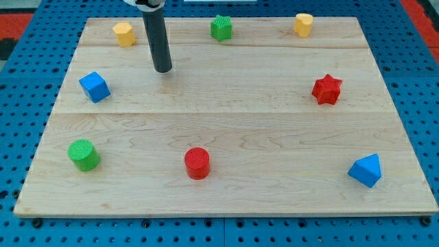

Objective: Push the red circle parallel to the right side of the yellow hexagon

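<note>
Tip: our rod comes down from the view's top and my tip [162, 70] rests on the wooden board [226, 123], bare and touching no block; there are no jaws to open or close, so it holds nothing.
Tip's neighbours: it sits just right of and below the yellow hexagon [124, 33], with the blue cube [95, 87] to its left, apart from both.
Red circle: the red circle [197, 163] stands upright near the board's bottom edge, a little left of centre, well apart from the tip and from the hexagon.
Goal spot: we judge it to be the open wood just to the view's right of the hexagon, close to where the tip now stands.
Handling: the circle looks like a small, stiff, light cylinder with a ribbed top; we expect it to slide easily on smooth wood and to swerve off a push that is off its centre, since the wall is round.
Contact point: we would meet its lower-right wall, opposite the goal, and push through the middle.
Other blocks: green cylinder [84, 154] at bottom left, green star [221, 28] and a second yellow block [303, 25] along the top, red star [326, 89] at right, blue triangular block [365, 170] at bottom right.
Progress: not begun, as we read it; the circle is far from its place.
</note>
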Controlling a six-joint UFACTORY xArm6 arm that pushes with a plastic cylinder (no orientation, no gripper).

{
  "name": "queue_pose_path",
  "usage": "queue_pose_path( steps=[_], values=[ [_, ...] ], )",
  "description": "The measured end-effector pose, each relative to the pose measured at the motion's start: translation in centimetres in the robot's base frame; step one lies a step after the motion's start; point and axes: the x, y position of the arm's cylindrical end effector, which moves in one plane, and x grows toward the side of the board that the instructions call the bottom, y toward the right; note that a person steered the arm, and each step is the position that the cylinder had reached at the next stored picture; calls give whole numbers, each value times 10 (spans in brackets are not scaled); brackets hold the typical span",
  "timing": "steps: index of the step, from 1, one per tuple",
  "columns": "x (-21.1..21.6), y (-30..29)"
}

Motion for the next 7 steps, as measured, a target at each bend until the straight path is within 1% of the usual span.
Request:
queue_pose_path(
  steps=[5, 7],
  values=[
    [-2, -1],
    [-9, -1]
  ],
)
